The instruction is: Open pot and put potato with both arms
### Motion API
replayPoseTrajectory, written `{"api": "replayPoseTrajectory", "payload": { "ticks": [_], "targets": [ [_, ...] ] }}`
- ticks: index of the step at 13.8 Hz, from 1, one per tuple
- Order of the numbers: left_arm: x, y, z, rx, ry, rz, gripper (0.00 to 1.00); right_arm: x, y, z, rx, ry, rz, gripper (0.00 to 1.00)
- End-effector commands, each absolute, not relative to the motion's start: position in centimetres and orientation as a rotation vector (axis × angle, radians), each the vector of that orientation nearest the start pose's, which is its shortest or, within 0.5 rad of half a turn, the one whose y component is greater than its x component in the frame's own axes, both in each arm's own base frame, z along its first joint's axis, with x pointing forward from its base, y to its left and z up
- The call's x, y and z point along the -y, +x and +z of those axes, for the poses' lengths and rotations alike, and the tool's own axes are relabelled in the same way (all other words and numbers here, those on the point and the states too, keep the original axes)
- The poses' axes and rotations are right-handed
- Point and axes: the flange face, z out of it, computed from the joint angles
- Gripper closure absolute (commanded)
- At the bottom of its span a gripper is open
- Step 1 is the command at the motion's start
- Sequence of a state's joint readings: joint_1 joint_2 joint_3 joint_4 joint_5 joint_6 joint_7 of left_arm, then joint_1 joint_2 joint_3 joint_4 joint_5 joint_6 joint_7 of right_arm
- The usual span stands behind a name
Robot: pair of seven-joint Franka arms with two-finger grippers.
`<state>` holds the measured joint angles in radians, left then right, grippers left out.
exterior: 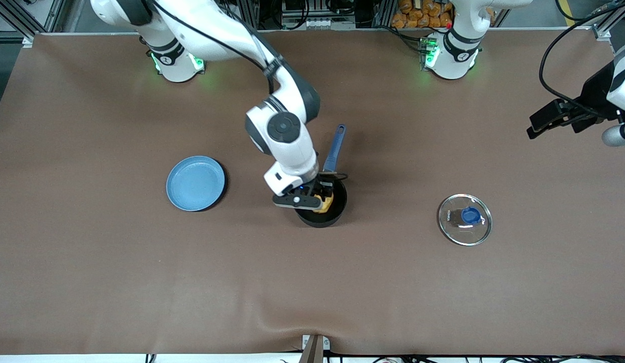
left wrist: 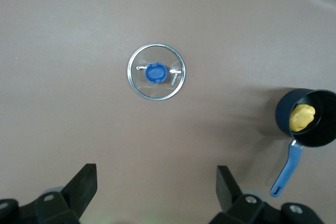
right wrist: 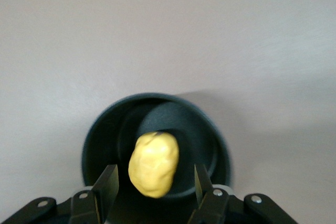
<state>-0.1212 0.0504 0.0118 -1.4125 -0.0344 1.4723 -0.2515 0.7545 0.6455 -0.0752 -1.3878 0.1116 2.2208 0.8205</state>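
Lid (exterior: 465, 219) lies flat; right hand (right wrist: 155, 182), seemingly released, over pot (exterior: 337, 209); potato (right wrist: 153, 164) lying inside, below its fingers.

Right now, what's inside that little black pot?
The pot has a yellow potato in it, below the right gripper's parted fingers. No lid covers it. Nothing else shows inside, though the gripper hides part of the bottom.
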Motion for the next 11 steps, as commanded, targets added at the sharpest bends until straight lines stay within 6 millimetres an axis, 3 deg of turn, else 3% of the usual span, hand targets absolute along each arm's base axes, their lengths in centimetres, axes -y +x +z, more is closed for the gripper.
{"api": "replayPoseTrajectory", "payload": {
  "ticks": [1,4,5,6,8,11],
  "targets": [
    [6.2,54.4,67.1,0.160,-3.148,0.003,0.00,-42.4,53.6,43.5,-0.315,-2.915,-0.123,0.23],
    [6.7,54.2,67.1,0.143,-3.150,0.010,0.00,-37.1,52.3,51.1,-0.346,-2.934,-0.081,0.21],
    [6.7,54.2,67.1,0.143,-3.148,0.015,0.00,-34.3,52.2,53.4,-0.307,-2.959,-0.058,0.15],
    [6.8,53.8,67.2,0.140,-3.149,0.015,0.00,-31.2,51.9,55.5,-0.249,-2.992,-0.025,0.02],
    [7.1,52.8,67.0,0.126,-3.148,0.032,0.00,-24.9,51.3,59.3,-0.150,-3.028,0.015,0.00],
    [7.2,51.0,66.7,0.118,-3.146,0.048,0.00,-16.4,50.5,62.9,-0.098,-3.089,0.037,0.00]
  ]
}}
